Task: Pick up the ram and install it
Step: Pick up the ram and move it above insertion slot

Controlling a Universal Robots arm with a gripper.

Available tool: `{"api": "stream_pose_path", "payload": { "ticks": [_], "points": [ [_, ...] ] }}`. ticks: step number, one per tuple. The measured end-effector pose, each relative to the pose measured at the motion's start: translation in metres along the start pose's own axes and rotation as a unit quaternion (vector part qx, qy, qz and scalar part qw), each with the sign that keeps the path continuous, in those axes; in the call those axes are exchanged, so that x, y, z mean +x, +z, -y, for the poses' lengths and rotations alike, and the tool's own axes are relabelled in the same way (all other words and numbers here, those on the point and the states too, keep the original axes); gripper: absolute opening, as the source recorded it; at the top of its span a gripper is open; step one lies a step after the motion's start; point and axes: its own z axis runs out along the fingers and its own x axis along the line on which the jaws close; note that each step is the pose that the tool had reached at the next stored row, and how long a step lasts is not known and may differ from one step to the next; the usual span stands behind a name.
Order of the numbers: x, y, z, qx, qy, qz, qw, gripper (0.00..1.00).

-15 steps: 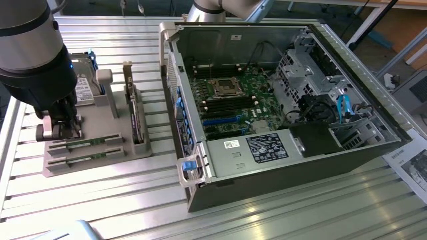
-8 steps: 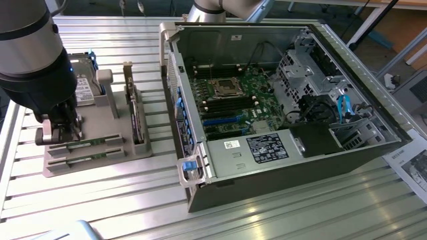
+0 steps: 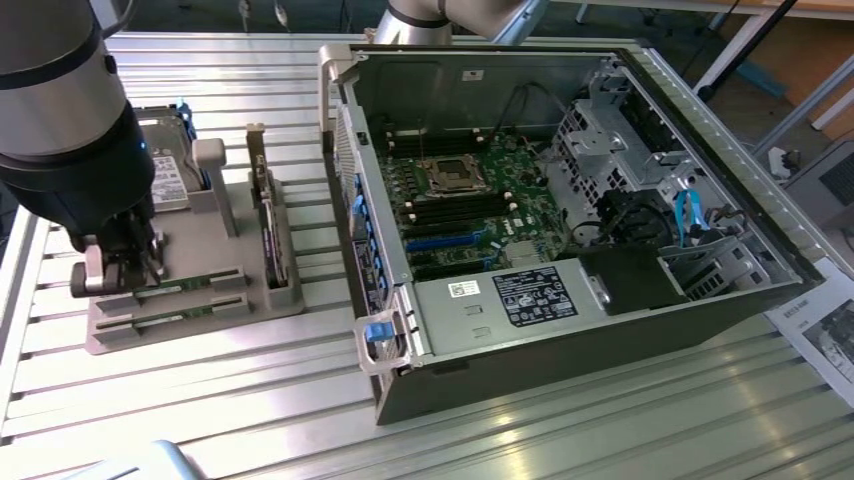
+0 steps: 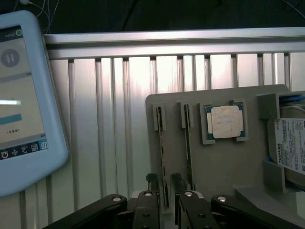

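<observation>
Two green ram strips lie side by side in slots of a grey holder tray. In the wrist view the ram farther from the silver processor chip runs between my fingertips, with a small gap on each side. The other ram lies just outside one finger. My gripper is open, low over the end of the strip and holding nothing. In the exterior view the gripper hangs over the tray's end at the exterior view's left, beside both ram strips.
An open computer case with its motherboard lies at the exterior view's right. On the tray stand an upright dark expansion card and a hard drive. A light blue tablet rests on the ribbed metal table.
</observation>
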Motion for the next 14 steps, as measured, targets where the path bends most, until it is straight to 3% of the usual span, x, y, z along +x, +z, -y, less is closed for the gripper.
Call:
{"api": "stream_pose_path", "payload": {
  "ticks": [14],
  "points": [
    [0.000,0.0320,0.0008,-0.0001,0.000,-0.0001,1.0000,0.24]
  ]
}}
